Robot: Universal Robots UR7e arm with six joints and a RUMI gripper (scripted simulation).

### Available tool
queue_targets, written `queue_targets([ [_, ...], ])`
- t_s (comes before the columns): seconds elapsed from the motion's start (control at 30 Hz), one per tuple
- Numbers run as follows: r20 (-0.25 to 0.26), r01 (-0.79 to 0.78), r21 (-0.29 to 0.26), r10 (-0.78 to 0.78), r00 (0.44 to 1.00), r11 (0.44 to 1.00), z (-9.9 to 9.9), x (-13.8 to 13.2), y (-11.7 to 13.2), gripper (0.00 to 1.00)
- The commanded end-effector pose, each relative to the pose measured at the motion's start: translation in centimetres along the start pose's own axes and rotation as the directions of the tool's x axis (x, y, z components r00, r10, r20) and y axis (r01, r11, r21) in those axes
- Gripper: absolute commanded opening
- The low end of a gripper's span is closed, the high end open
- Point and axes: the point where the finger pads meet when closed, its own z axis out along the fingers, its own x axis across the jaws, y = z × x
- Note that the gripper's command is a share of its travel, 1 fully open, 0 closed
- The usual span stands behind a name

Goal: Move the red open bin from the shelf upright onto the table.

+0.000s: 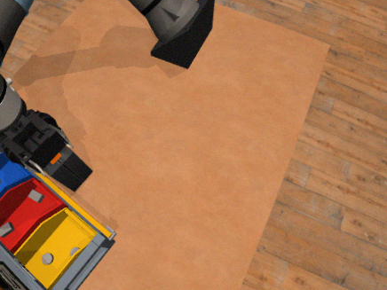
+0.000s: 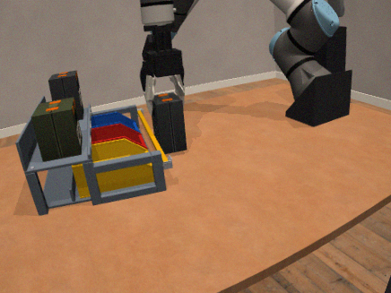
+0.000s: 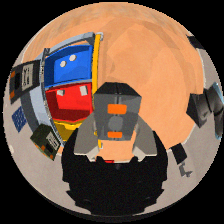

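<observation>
The red open bin (image 1: 37,210) (image 2: 117,133) (image 3: 72,107) sits in the grey shelf (image 1: 90,252) (image 2: 91,178) (image 3: 33,107), between a blue and a yellow bin. Two grey parts show inside it in the top view and the wrist view. A yellow bar (image 1: 75,204) (image 2: 152,136) (image 3: 96,65) runs along the shelf's front. My gripper (image 1: 55,158) (image 2: 167,98) (image 3: 115,111) is shut on the top of a black case (image 1: 73,171) (image 2: 170,127) (image 3: 116,100). The case is upright just outside the bar, at or slightly above the table; a gap beneath it cannot be told.
The blue bin (image 1: 11,175) (image 2: 112,118) (image 3: 80,70) and yellow bin (image 1: 62,237) (image 2: 125,176) hold grey round parts. A green case (image 2: 56,133) (image 3: 46,141) and another black case (image 2: 65,89) (image 3: 22,82) stand on the upper deck. The arm's black base (image 1: 191,42) (image 2: 323,98) stands across the table.
</observation>
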Motion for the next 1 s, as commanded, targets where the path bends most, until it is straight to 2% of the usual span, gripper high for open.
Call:
queue_targets([
  [0.0,0.001,-0.001,0.000,0.001,1.000,1.000,-0.38,-0.04,0.00,0.00],
  [0.97,0.001,-0.001,0.000,0.001,1.000,1.000,-0.50,-0.04,-0.57,0.00],
])
